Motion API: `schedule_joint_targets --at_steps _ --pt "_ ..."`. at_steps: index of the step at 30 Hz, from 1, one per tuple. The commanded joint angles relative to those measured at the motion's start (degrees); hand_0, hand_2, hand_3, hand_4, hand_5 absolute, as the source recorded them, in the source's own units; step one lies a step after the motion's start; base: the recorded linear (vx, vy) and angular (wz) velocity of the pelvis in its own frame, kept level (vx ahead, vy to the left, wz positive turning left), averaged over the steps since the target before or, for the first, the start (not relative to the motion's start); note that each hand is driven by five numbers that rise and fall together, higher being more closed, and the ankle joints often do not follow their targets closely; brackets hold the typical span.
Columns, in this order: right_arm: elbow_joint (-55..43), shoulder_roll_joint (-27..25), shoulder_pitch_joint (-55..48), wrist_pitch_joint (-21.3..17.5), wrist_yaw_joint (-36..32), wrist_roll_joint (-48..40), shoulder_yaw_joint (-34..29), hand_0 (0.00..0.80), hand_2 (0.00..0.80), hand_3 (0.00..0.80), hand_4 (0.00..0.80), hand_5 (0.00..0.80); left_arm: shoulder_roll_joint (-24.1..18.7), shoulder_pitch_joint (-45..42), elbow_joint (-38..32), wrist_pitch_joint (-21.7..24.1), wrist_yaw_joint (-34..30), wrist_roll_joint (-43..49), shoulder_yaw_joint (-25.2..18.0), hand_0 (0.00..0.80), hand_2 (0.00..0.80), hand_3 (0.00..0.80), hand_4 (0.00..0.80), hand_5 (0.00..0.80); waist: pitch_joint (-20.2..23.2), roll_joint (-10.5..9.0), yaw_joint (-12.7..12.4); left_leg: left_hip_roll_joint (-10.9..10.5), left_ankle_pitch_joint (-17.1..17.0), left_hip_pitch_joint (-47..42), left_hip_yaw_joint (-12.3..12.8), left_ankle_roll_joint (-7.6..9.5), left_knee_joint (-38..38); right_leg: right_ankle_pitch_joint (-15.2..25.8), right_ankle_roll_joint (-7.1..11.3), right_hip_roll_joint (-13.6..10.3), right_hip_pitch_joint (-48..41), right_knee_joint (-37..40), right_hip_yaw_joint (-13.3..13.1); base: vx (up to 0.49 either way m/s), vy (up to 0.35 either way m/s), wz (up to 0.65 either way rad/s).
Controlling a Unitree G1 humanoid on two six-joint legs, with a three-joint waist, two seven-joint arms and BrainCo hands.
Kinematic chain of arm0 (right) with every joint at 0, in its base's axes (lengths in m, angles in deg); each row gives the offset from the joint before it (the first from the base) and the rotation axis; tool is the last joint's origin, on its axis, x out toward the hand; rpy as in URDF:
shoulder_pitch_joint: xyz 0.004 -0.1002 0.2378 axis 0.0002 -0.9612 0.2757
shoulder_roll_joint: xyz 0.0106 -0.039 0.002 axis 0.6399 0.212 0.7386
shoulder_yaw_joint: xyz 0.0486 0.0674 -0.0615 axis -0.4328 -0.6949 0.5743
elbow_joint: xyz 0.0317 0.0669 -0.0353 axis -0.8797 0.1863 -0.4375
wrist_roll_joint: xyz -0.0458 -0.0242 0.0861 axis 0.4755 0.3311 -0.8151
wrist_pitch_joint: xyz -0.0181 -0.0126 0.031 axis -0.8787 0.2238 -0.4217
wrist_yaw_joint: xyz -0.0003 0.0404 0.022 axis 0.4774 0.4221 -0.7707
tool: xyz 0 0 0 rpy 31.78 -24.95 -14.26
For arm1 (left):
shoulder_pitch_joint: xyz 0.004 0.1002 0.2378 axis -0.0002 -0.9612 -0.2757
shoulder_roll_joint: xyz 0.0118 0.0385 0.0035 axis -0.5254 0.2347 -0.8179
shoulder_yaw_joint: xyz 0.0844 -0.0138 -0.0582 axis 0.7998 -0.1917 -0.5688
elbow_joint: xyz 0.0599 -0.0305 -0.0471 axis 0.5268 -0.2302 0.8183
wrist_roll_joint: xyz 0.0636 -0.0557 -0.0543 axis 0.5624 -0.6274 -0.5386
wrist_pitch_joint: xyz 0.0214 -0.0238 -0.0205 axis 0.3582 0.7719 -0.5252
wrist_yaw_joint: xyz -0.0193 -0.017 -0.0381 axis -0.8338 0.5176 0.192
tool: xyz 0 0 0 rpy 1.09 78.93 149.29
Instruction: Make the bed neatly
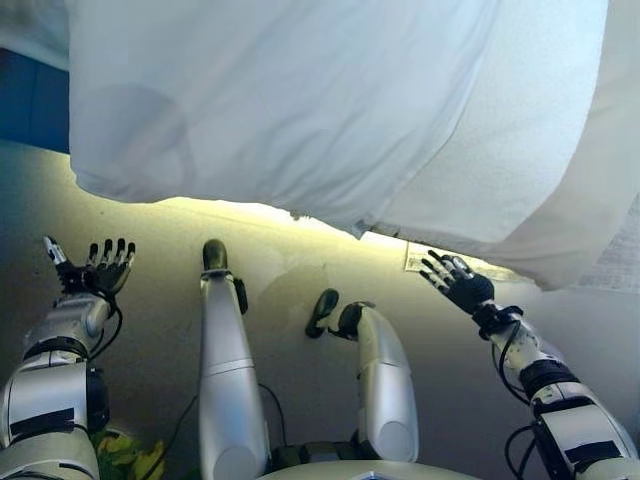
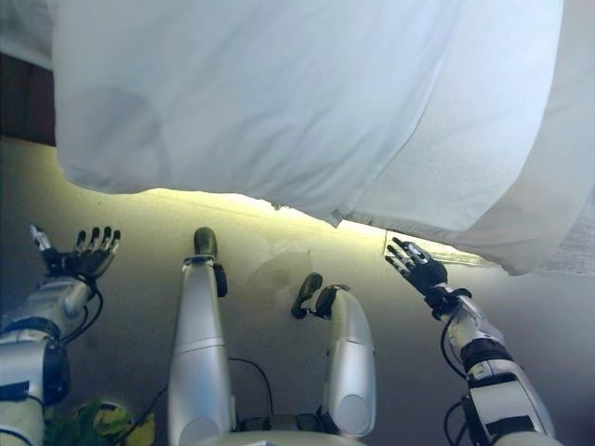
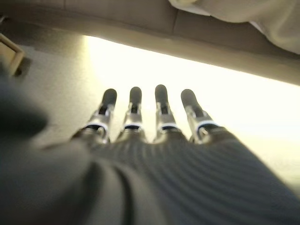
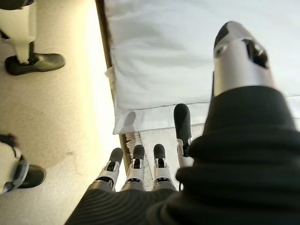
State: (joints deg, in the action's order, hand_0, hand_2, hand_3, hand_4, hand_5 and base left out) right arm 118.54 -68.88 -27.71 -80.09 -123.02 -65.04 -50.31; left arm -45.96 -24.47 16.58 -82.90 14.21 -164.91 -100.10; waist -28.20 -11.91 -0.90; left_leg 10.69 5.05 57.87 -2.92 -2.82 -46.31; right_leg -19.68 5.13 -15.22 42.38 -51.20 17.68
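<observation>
A white sheet (image 1: 300, 100) covers the bed and hangs over its near edge across the top of both eye views; its lower right part (image 1: 530, 200) droops lower. It also shows in the right wrist view (image 4: 178, 56). My left hand (image 1: 95, 270) is open, fingers straight, held over the floor below the sheet's left end, apart from it. My right hand (image 1: 458, 283) is open, fingers spread, just below the sheet's hanging right edge, not touching it. Both hands are empty.
The bed's wooden base edge (image 4: 107, 51) runs along under the sheet. Pale carpet floor (image 1: 290, 260) lies in front of the bed. A dark blue surface (image 1: 30, 100) shows at the far left.
</observation>
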Motion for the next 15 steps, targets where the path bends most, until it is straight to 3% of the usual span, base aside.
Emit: schedule_joint_targets --at_steps 1,8,10,15 --pt "-0.43 -1.69 -3.16 -2.24 0.98 -1.85 -4.98 0.000 0.000 0.000 0.000 0.000 4.39 -2.77 -1.20 2.17 -5.12 2.16 -1.58 0.000 0.000 0.000 0.000 0.000 -1.11 2.28 -2.80 3.63 4.46 -9.83 0.51 -4.56 3.97 11.86 4.08 -2.52 0.55 6.14 -5.93 0.000 0.000 0.00" --pt "0.20 0.03 -5.72 -2.13 1.99 -0.22 -6.14 0.000 0.000 0.000 0.000 0.000 10.24 -8.70 -6.01 4.67 -4.78 4.68 -1.88 0.000 0.000 0.000 0.000 0.000 1.85 4.32 -2.22 2.62 2.58 -18.11 3.43 -5.40 11.48 12.43 4.62 -3.43 -6.49 12.64 -5.38 0.025 -0.038 -0.01" --pt "1.04 0.49 -6.21 -2.12 2.28 0.41 -6.54 0.000 0.000 0.000 0.000 0.000 11.21 -9.76 -6.37 5.54 -5.35 6.24 -1.75 0.000 0.000 0.000 0.000 0.000 3.07 4.86 -1.97 2.16 0.09 -20.52 4.81 -5.16 14.57 14.16 4.14 -3.57 -8.58 15.64 -4.69 -0.029 -0.043 -0.05" --pt "4.52 1.49 -8.88 -3.15 1.70 3.65 -7.29 0.000 0.000 0.000 0.000 0.000 12.97 -12.95 -6.71 11.07 -3.58 18.83 0.15 0.000 0.000 0.000 0.000 0.000 6.68 6.54 -1.56 0.67 -1.77 -28.29 6.89 -5.29 20.90 15.08 4.28 -3.57 -15.67 21.72 -4.02 0.085 -0.064 -0.05"
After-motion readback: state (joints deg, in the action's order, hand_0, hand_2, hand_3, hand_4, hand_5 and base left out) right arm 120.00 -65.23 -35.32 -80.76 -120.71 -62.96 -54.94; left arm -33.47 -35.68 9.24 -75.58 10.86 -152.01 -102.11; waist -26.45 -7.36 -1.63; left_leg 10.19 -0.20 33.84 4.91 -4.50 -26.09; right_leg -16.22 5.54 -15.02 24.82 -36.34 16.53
